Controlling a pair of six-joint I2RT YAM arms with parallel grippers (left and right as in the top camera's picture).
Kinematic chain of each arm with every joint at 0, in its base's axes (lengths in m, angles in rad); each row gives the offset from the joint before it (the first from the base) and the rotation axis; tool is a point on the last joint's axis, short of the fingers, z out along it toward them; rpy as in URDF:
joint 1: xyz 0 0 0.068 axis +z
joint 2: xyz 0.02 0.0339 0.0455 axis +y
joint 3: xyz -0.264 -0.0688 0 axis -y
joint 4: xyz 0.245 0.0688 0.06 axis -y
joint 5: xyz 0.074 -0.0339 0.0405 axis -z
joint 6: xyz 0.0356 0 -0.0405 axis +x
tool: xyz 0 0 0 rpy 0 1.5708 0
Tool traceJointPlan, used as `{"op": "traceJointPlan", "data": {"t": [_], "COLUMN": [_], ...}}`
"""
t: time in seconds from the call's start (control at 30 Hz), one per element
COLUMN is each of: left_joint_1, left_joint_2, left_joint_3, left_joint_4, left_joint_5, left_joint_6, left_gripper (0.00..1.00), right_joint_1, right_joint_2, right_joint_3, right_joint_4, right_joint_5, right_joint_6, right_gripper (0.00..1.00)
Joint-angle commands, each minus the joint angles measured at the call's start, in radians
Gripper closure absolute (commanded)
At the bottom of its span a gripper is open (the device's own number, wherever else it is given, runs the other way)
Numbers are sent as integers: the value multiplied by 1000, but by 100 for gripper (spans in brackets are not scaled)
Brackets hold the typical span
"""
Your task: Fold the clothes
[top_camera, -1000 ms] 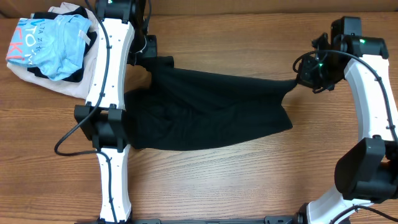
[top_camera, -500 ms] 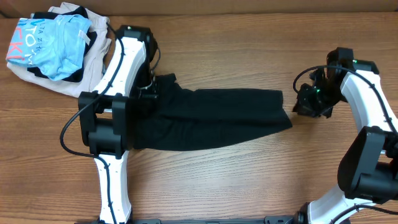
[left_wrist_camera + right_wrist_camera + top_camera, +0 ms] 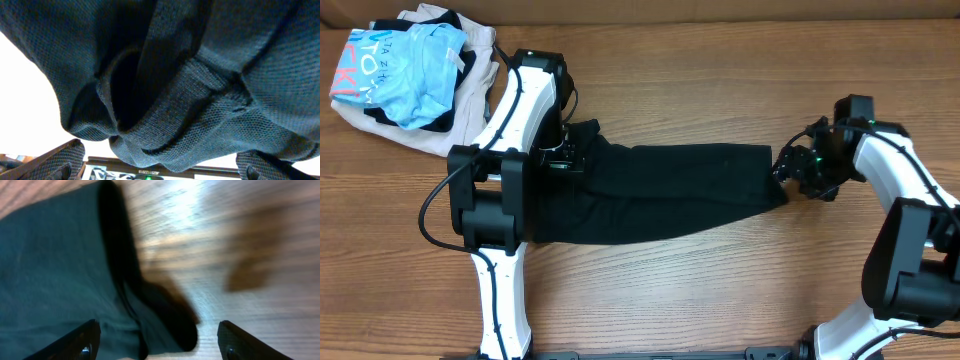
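Observation:
The clothes [image 3: 670,190] are one black garment lying flat as a long folded band across the middle of the wooden table. My left gripper [image 3: 572,155] sits low over its upper left corner. In the left wrist view the knit fabric [image 3: 200,75] fills the frame and sags loosely between the two widely parted fingers [image 3: 60,160], so the gripper [image 3: 162,167] is open. My right gripper [image 3: 788,166] is at the garment's right end. In the right wrist view it [image 3: 162,345] stands open, with the garment's folded corner [image 3: 50,270] lying on the table between its fingers.
A pile of other clothes lies at the back left: a light blue printed garment [image 3: 405,65] on top of a beige one [image 3: 445,125]. The left arm's white links [image 3: 495,200] cover the black garment's left edge. Bare wood [image 3: 670,290] lies in front.
Both grippers were shut on the garment's raised, stretched top edge. That edge now lies on the table and both grippers have opened and let go. The right gripper has moved left and lower.

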Motion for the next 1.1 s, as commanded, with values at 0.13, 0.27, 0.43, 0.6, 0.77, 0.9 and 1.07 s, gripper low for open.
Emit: {"op": "traceJointPlan", "data": {"t": [0.13,0.27,0.43,0.6,0.77,0.9,1.07], "left_joint_1": [3,3,3,3,3,3,3], "left_joint_2": [-143,-217,-289,-349,-353,-353,-353], "left_joint_3": [176,312,420,443,442,442,442], "left_joint_4": [-3,-2,0,27,39,57,75], "left_joint_5": [-2,-2,-2,-1,-1,-2,-2], "left_joint_6": [-4,-16,-33,-33,-33,-33,-33], "left_gripper": [0,0,0,0,0,0,0], "right_joint_1": [99,121,113,14,-162,-270,-273], "right_joint_2": [11,16,15,-10,-88,-158,-191], "right_joint_3": [-85,-96,-95,-21,108,176,186], "right_joint_4": [154,185,182,60,-114,-190,-218], "right_joint_5": [-33,-29,0,0,0,0,1], "right_joint_6": [-26,-14,49,99,106,94,60], "right_gripper": [21,64,96,96,96,96,96]}}
